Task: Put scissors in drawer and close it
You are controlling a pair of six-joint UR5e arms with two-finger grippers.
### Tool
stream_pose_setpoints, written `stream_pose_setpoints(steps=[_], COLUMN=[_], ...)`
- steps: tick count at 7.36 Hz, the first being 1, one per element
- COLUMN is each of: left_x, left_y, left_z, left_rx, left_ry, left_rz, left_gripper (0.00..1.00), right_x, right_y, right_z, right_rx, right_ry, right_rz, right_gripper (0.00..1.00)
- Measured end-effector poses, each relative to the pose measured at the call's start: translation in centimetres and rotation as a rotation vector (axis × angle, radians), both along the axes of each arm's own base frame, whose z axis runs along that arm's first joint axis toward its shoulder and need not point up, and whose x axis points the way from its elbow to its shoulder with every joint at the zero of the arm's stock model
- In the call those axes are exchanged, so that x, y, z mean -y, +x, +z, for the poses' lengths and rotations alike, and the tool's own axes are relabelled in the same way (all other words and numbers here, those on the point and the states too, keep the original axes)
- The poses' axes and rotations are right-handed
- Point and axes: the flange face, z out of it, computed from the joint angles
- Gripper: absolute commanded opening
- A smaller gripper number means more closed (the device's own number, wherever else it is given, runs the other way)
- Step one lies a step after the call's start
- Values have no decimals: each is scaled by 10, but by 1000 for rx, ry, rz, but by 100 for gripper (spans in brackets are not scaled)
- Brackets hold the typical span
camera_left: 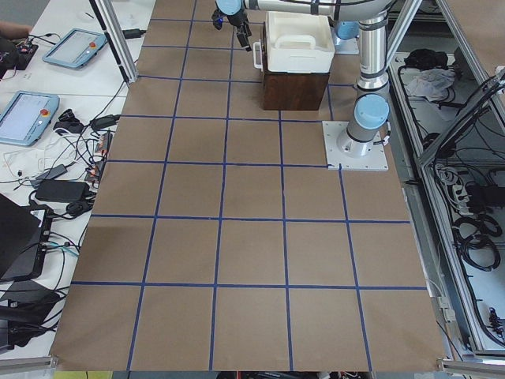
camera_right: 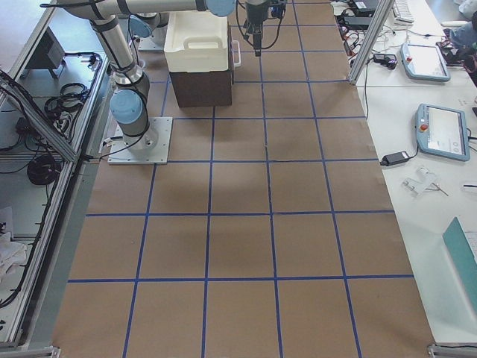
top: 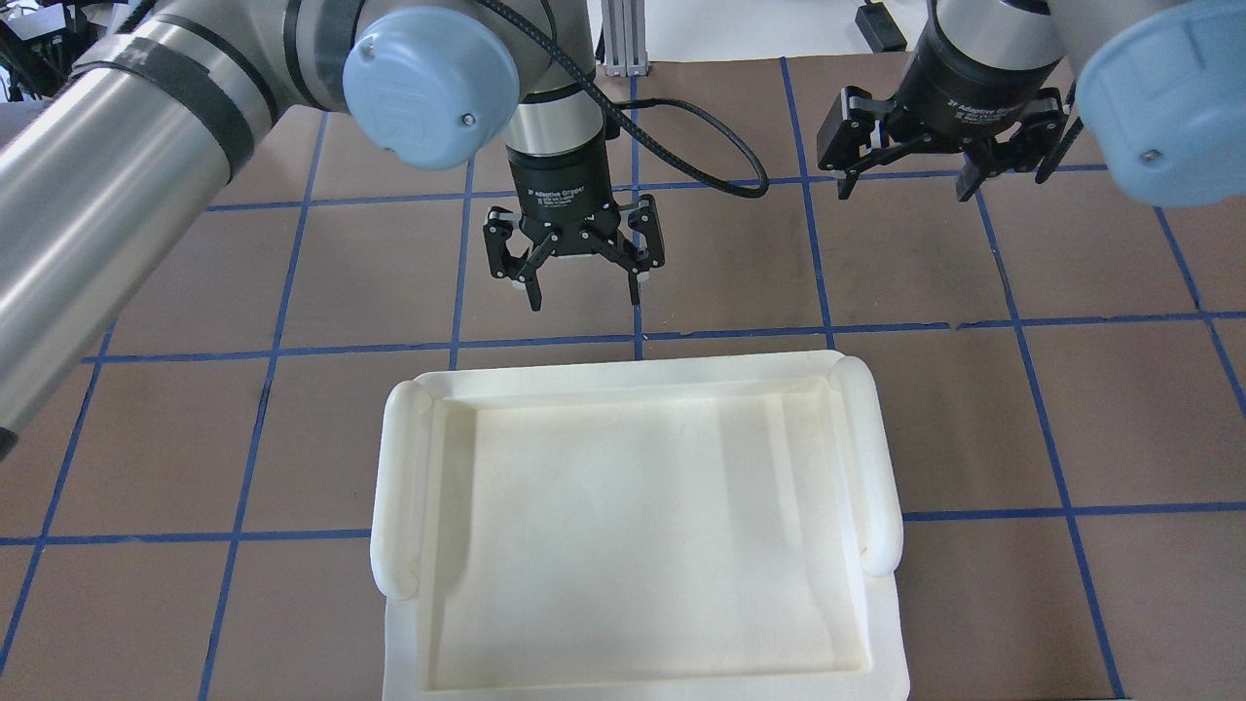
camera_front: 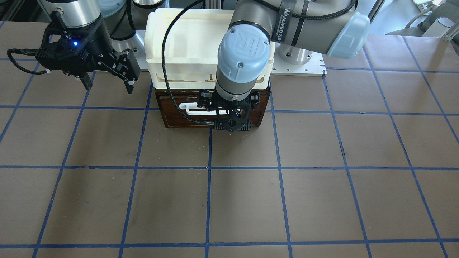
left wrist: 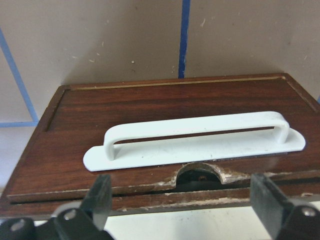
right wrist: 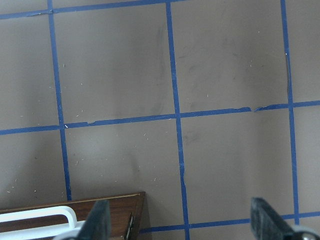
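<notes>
The drawer's dark brown front (camera_front: 174, 114) with its long white bar handle (camera_front: 189, 107) sits pushed in, flush with the wooden box. It fills the left wrist view (left wrist: 175, 102), with the handle (left wrist: 195, 131) across it. The scissors are hidden or out of view in every frame. My left gripper (camera_front: 229, 107) hangs open and empty over the drawer front, its fingers (left wrist: 100, 192) straddling the handle's span without touching it. It also shows in the overhead view (top: 584, 292). My right gripper (camera_front: 108, 86) is open and empty above the table beside the box (top: 905, 185).
A cream-white plastic tray (top: 389, 487) lies on top of the box (camera_front: 186, 43). The brown table with blue tape grid (camera_front: 251, 200) stretches in front. The right wrist view shows the box's corner (right wrist: 120, 215). Tablets and cables lie on side tables (camera_left: 28, 118).
</notes>
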Motion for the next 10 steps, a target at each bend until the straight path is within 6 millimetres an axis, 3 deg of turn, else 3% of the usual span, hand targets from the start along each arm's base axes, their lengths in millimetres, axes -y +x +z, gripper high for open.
stream_pose_setpoints(steps=[2, 4, 6, 10], left_x=[22, 19, -9, -58], left_y=[33, 75, 106, 177], left_z=[38, 70, 92, 117], left_rx=[25, 72, 95, 96], left_ry=[-190, -261, -225, -207], left_rz=[35, 78, 85, 124], left_gripper=[100, 100, 100, 100], right_x=[-2, -3, -3, -6], right_y=[0, 0, 0, 0], right_z=[1, 2, 2, 5], right_rx=[-3, -1, 0, -1], right_ry=[4, 4, 4, 0], right_rz=[3, 4, 4, 4], right_gripper=[100, 100, 100, 100])
